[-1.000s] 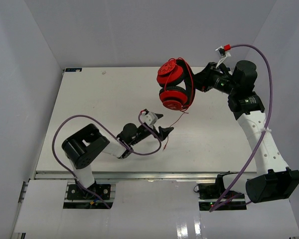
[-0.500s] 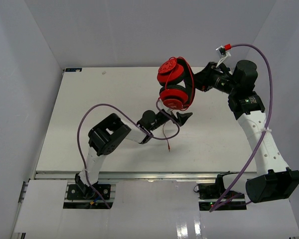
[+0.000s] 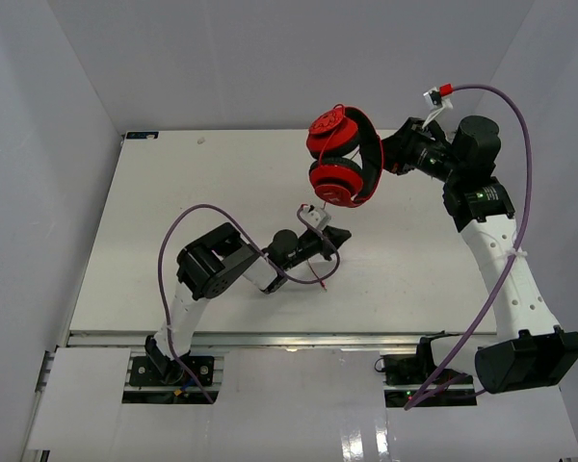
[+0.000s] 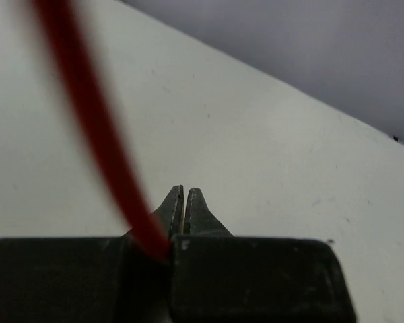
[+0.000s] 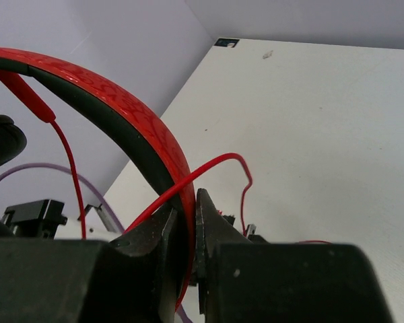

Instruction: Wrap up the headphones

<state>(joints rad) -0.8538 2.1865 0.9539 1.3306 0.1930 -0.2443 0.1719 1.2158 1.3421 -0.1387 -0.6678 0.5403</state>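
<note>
Two grippers, both clenched: your left gripper [image 4: 184, 192] pinches the thin red cord [image 4: 101, 141] over the white table [image 3: 164, 192]; red over-ear headphones with black pads [image 3: 339, 178] hang aloft further right; your right gripper [image 5: 188, 198] clamps their red headband [image 5: 121, 111].

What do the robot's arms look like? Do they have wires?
The left arm and right arm are white tubes with chunky black joints. A purple cable loops along each. The left gripper and right gripper are black, each with two dark pointed fingers.
</note>
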